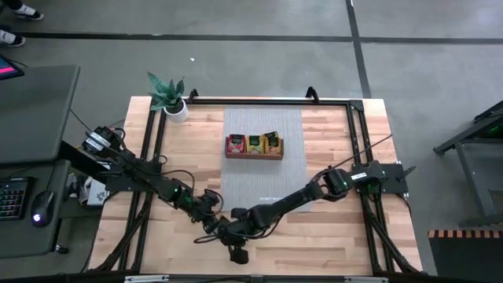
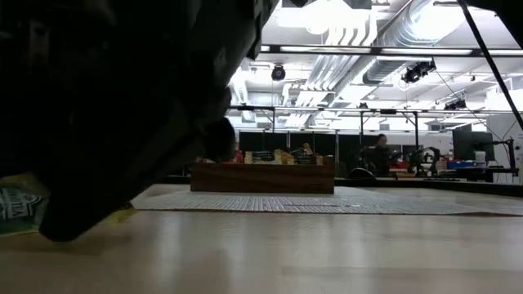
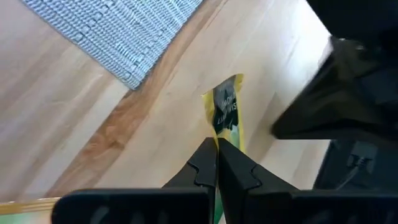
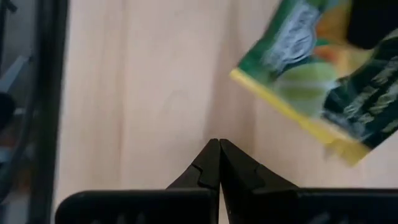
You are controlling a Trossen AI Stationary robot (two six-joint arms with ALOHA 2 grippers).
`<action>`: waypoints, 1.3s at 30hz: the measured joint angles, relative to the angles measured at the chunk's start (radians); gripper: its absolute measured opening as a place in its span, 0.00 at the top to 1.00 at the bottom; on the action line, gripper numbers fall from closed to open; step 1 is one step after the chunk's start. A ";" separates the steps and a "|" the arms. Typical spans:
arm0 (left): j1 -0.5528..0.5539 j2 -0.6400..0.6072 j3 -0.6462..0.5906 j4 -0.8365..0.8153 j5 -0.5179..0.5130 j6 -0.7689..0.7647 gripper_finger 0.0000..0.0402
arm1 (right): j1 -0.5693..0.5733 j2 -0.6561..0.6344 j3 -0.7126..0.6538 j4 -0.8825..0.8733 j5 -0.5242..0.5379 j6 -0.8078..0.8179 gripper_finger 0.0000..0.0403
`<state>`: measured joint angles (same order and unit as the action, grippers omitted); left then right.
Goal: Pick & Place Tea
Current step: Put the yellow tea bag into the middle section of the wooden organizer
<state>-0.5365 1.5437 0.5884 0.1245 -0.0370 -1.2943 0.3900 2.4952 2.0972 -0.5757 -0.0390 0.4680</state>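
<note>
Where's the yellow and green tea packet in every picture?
High view: I can't pick it out; it's too small to tell.
Low view: the tea packet peeks out at the far left edge, under a dark arm.
Left wrist view: middle, pinched in the left claw.
Right wrist view: upper right.
Shared landmark: the light wooden table underneath.
</note>
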 joint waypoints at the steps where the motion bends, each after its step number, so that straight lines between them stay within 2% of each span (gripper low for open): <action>1: 0.000 0.000 0.000 -0.001 -0.002 0.003 1.00 | 0.002 -0.002 0.000 -0.006 -0.014 -0.001 1.00; 5: 0.000 0.004 -0.004 -0.016 -0.004 0.005 1.00 | 0.019 -0.069 0.000 -0.074 -0.038 0.003 1.00; 10: 0.000 0.002 -0.003 -0.001 -0.004 0.011 1.00 | 0.050 -0.270 0.009 -0.210 0.025 0.044 1.00; 15: 0.000 -0.027 -0.002 0.074 -0.043 0.150 1.00 | 0.071 -0.285 -0.009 -0.310 0.156 0.050 1.00; 18: 0.000 -0.057 -0.001 0.115 -0.091 0.231 1.00 | 0.068 -0.283 -0.003 -0.310 0.215 0.069 1.00; 23: 0.000 -0.126 0.000 0.147 -0.187 0.366 1.00 | 0.046 -0.335 0.005 -0.373 0.185 0.159 1.00; 27: 0.000 -0.190 0.000 0.162 -0.248 0.461 1.00 | 0.034 -0.323 -0.008 -0.397 0.191 0.160 1.00; 30: 0.000 -0.235 -0.001 0.165 -0.291 0.536 1.00 | 0.017 -0.383 0.000 -0.398 0.184 0.159 0.99; 34: 0.000 -0.304 0.000 0.171 -0.337 0.598 1.00 | -0.013 -0.433 -0.002 -0.406 0.194 0.135 0.93; 39: 0.000 -0.366 0.000 0.172 -0.372 0.652 1.00 | -0.060 -0.538 0.000 -0.396 0.212 0.075 0.78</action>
<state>-0.5365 1.1778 0.5887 0.2964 -0.4090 -0.6424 0.3303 1.9570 2.0975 -0.9715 0.1726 0.5428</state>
